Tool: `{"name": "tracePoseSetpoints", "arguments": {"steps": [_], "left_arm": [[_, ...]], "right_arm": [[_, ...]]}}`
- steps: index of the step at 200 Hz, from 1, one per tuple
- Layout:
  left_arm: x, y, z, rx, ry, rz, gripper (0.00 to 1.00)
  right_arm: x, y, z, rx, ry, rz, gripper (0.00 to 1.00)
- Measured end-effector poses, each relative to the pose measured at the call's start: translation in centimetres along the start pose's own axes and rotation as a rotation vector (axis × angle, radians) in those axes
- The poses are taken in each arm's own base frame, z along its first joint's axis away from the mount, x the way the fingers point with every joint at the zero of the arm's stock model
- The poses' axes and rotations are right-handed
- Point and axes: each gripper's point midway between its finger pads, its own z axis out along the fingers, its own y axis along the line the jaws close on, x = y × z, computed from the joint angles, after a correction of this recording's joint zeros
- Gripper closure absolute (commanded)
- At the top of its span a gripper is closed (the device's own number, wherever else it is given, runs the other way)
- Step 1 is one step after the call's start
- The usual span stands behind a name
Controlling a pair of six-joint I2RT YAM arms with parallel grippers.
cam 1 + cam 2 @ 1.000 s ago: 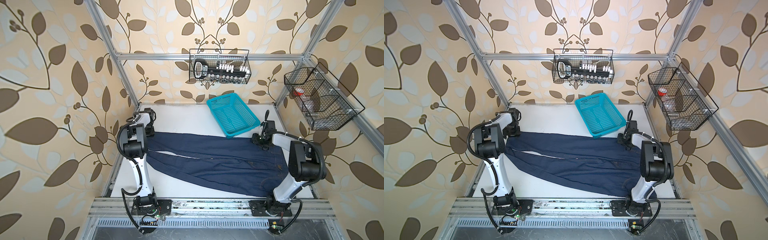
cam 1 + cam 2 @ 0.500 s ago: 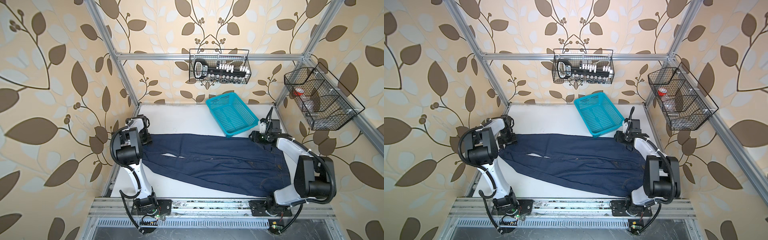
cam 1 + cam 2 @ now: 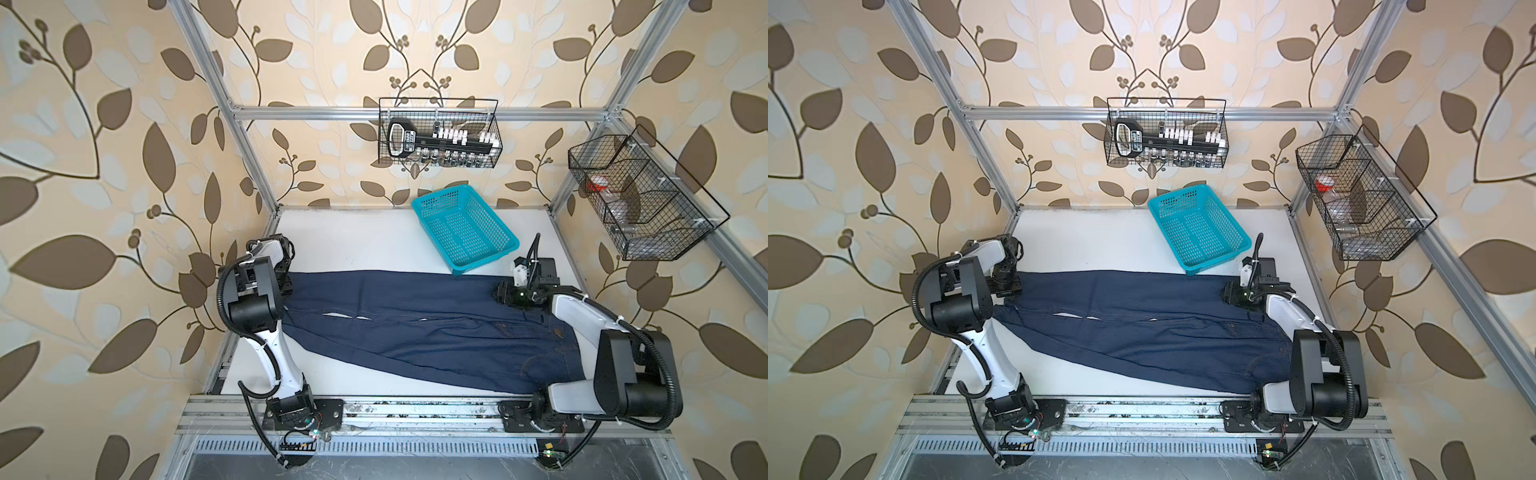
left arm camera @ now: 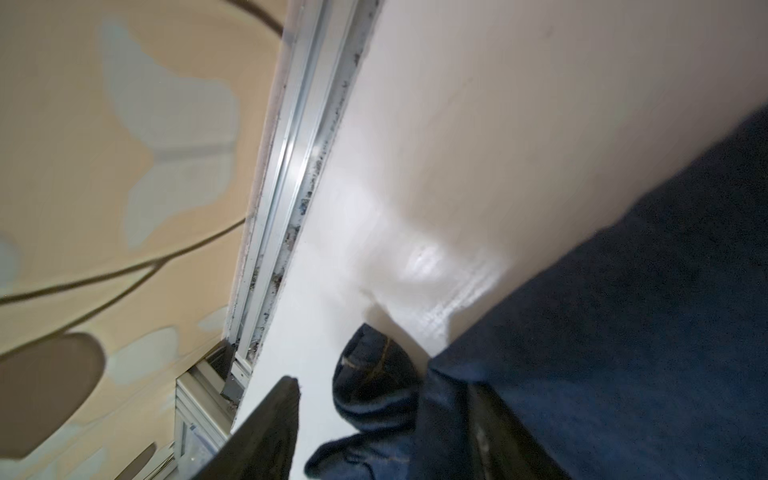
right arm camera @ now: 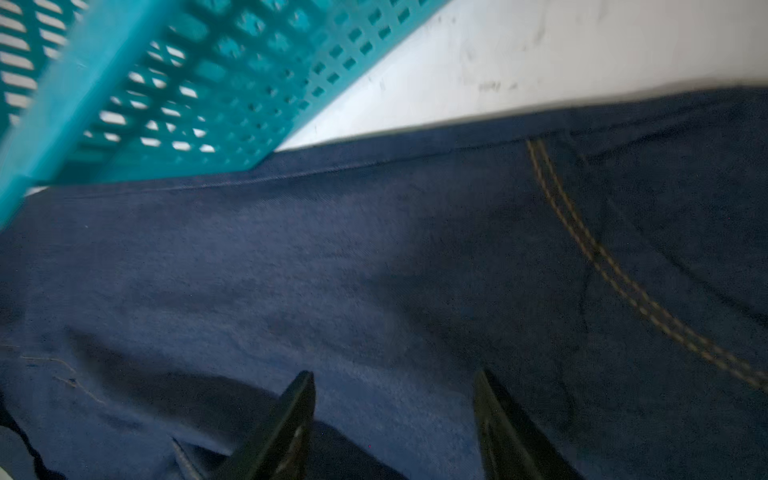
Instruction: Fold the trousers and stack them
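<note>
The trousers (image 3: 415, 316) lie flat. The left pincer (image 4: 382, 384) and right pincer (image 5: 395, 374), both apart, sit near the side edges of the bench (image 3: 353, 237), probably to fold.

White arms (image 3: 272, 357), black joints (image 3: 253, 309), ribbed black cables (image 3: 219, 297), black hands (image 5: 395, 374)

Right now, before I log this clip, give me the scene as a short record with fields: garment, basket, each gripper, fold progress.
garment: dark navy denim trousers, spread flat across the white tabletop, legs toward the left arm, waist toward the right
basket: turquoise perforated plastic basket, empty, near corner at the trousers' far edge
left gripper: jaws apart, a leg hem lying between them
right gripper: jaws apart above the denim near the waist, holding nothing
fold: none yet
</note>
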Motion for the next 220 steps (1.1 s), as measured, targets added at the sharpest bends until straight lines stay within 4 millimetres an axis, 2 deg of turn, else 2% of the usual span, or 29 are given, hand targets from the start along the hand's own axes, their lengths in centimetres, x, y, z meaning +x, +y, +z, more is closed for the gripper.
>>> {"name": "tracePoseSetpoints", "arguments": {"steps": [37, 55, 90, 101, 123, 149, 163, 179, 197, 220], "left_arm": [[0.1, 0.4, 0.2, 0.000, 0.013, -0.008, 0.32], [0.3, 0.3, 0.3, 0.055, 0.036, -0.039, 0.32], [0.6, 0.9, 0.1, 0.203, 0.089, -0.147, 0.26], [0.3, 1.2, -0.6, 0.229, 0.084, -0.164, 0.21], [-0.2, 1.2, -2.8, 0.292, 0.047, -0.204, 0.20], [0.0, 1.0, -6.1, 0.396, -0.002, -0.267, 0.19], [1.1, 0.9, -7.2, 0.441, -0.011, -0.302, 0.19], [3.5, 0.7, -7.4, 0.463, 0.013, -0.330, 0.19], [6.8, 0.2, -6.4, 0.457, 0.068, -0.347, 0.20], [10.4, -0.4, -4.6, 0.441, 0.156, -0.378, 0.22]], "right_arm": [[1.6, -0.4, 1.1, 0.035, 0.061, 0.005, 0.39], [2.5, -0.3, 1.8, 0.054, 0.099, -0.008, 0.38], [1.8, 0.7, 1.9, 0.054, 0.086, -0.041, 0.38], [1.5, 0.9, 1.9, 0.056, 0.080, -0.060, 0.38], [-0.1, 1.5, 1.3, 0.068, 0.045, -0.123, 0.36], [-2.1, 3.0, -1.2, 0.066, -0.038, -0.228, 0.36], [-2.8, 3.7, -3.0, 0.069, -0.089, -0.290, 0.35], [-3.0, 4.4, -5.0, 0.075, -0.131, -0.360, 0.34], [-2.7, 5.5, -6.9, 0.069, -0.169, -0.455, 0.34], [-1.1, 6.7, -8.5, 0.045, -0.183, -0.592, 0.34]]}}
